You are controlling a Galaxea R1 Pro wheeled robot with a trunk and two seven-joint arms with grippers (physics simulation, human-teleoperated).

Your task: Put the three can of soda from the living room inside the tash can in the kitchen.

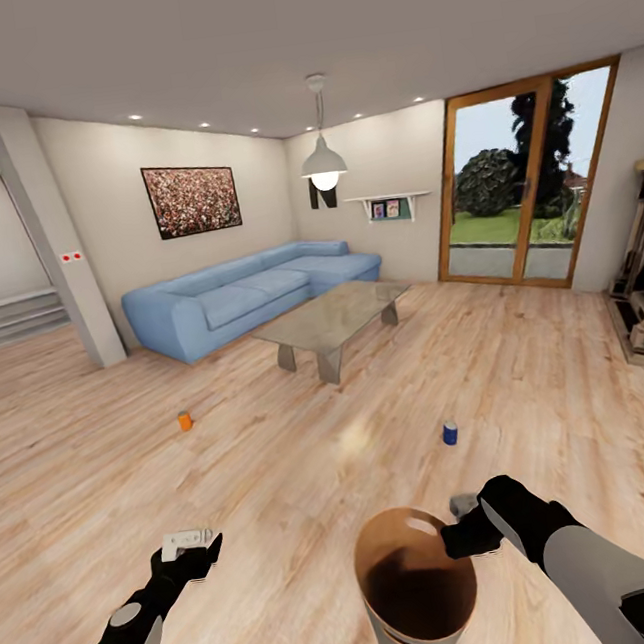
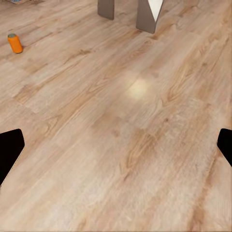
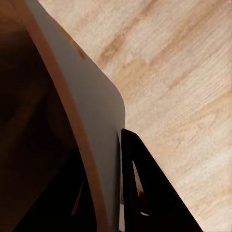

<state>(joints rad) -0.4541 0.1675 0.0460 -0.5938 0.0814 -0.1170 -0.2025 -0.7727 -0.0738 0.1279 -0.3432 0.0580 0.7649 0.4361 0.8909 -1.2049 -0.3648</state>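
Right claw (image 1: 459,532) pinches rim of trash can (image 1: 415,583), one finger (image 3: 145,193) outside wall; bin near, centre, base cut off. Left claw (image 1: 194,551) spread, empty. Orange can (image 1: 185,420) on floor, left; blue can (image 1: 451,433) right, nearer. Cans probably light, rigid, slick: take around middle. Bin's inside dark, contents unclear.

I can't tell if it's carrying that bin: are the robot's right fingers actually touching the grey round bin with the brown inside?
Touching. The right wrist view shows the black fingers clamped across the grey round bin's wall.
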